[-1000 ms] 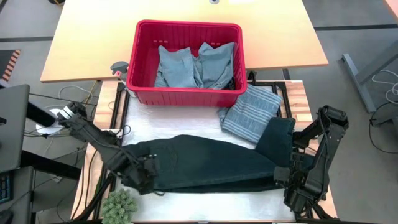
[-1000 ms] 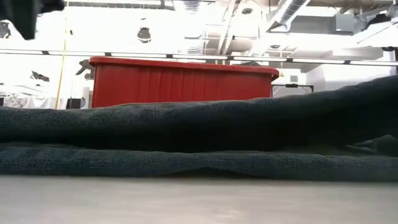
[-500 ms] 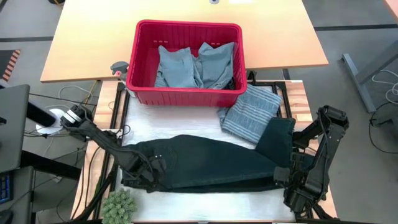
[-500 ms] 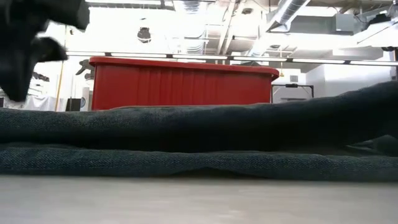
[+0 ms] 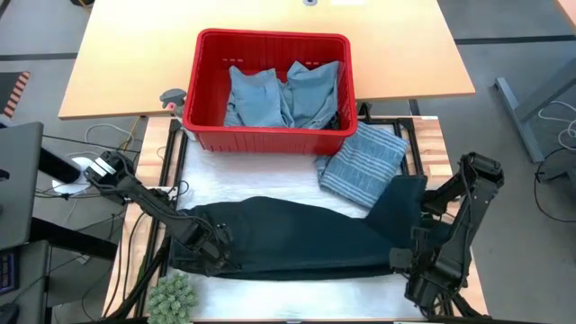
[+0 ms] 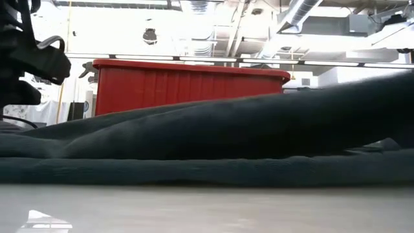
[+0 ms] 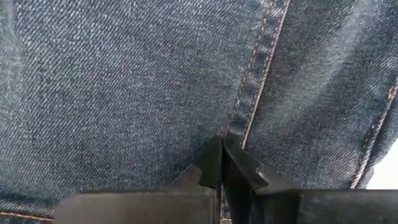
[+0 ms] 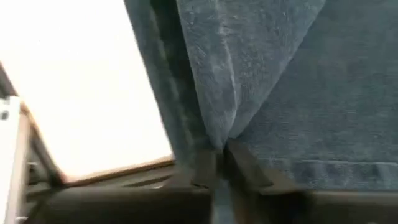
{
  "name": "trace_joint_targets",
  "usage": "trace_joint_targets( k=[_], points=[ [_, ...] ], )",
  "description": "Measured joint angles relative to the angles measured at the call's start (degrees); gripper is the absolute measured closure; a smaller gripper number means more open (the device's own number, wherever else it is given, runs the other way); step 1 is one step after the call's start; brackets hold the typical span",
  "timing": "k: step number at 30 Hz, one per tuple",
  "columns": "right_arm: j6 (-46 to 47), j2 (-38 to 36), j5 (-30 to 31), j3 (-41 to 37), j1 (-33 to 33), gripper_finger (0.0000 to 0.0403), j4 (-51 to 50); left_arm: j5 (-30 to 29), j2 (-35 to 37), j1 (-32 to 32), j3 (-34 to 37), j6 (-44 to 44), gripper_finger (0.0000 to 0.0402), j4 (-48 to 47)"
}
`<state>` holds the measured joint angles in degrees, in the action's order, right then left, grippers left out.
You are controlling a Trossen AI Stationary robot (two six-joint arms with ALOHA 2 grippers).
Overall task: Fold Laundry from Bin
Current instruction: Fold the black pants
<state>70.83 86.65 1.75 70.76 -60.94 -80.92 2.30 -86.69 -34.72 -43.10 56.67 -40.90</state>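
Observation:
Dark denim jeans (image 5: 306, 238) lie spread across the white table top, also filling the low view (image 6: 226, 136). My left gripper (image 5: 214, 254) stands on their left end with its fingers shut (image 7: 221, 146). My right gripper (image 5: 407, 261) is shut on their right end (image 8: 219, 152). The red bin (image 5: 261, 139) stands at the far edge and holds light blue garments (image 5: 283, 94). A grey-blue striped garment (image 5: 364, 162) lies folded on the table, right of the bin's near corner. My left gripper presses its shut fingertips (image 7: 211, 162) down on the jeans' left end, right beside a stitched seam (image 7: 255, 81). The fingers come from above, pointing down. The denim lies flat on the table under them. My right gripper pinches a raised fold of denim (image 8: 230, 118) at the jeans' right end between its two fingers, coming from above. That end is lifted off the table and slopes down to the rest of the jeans, which lie on the table.
A green succulent plant (image 5: 173, 295) sits at the table's near left corner. A wooden table (image 5: 126, 63) stands behind the bin, with a small grey and orange object (image 5: 171, 97) at the bin's left. Bare white table (image 5: 252, 180) lies between bin and jeans.
My left gripper has come down onto the jeans' left end, turning a little. The cloth there, bulged up before, now lies pressed low, while the right end stays raised in my right gripper.

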Motion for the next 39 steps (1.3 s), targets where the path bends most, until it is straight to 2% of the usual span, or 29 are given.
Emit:
trace_joint_targets(
  k=[3, 9, 11, 13, 15, 17, 19, 22, 32, 35, 39],
  points=[
    [2.0, -0.3, -0.2, 0.9, 0.8, 0.0294, 0.2, 0.4, 0.0, -0.2, 0.3, -0.4, 0.0401, -1.3],
    [3.1, -2.7, -0.3, 8.8, 0.4, 0.0209, -2.8, 0.4, 0.0, -0.8, 0.6, -1.4, 0.0401, -4.4],
    [10.4, -3.6, 1.3, 11.2, -0.5, 0.0195, -8.6, 0.1, 0.0, -1.1, 0.6, -1.5, 0.0401, -4.5],
    [19.4, -5.6, 6.3, 11.2, -1.9, 0.0189, -9.2, -0.3, 0.0, -1.5, 0.6, -1.5, 0.0401, -4.5],
    [33.7, -7.8, 12.6, 9.7, -3.0, 0.0187, -8.8, -1.1, 0.0, -1.9, 0.6, -1.1, 0.0401, -4.5],
    [48.2, -9.7, 14.3, 6.9, -3.2, 0.0188, -9.3, -1.4, -0.1, -2.3, 0.6, -0.5, 0.0401, -4.5],
    [57.8, -10.4, 12.3, 4.8, -2.7, 0.0189, -8.8, -1.7, -0.1, -2.6, 0.6, 0.0, 0.0401, -4.5],
    [59.5, -9.2, 1.5, 2.6, 1.4, 0.0189, -8.7, -1.9, -0.1, -2.9, 0.6, 1.2, 0.0402, -4.5],
    [58.4, -4.8, -0.9, 1.0, 13.0, 0.0186, -9.0, -2.0, -0.2, -3.2, 0.6, 0.9, 0.0401, -3.6],
    [58.6, -4.6, -3.3, -1.8, 13.1, 0.0184, -8.9, -2.5, -0.2, -3.2, 0.6, 0.1, 0.0401, -3.5],
    [61.0, -4.5, -11.3, -8.3, 12.4, 0.0183, -7.3, -3.0, -0.2, -3.3, 0.6, -2.0, 0.0401, -3.7]
  ],
)
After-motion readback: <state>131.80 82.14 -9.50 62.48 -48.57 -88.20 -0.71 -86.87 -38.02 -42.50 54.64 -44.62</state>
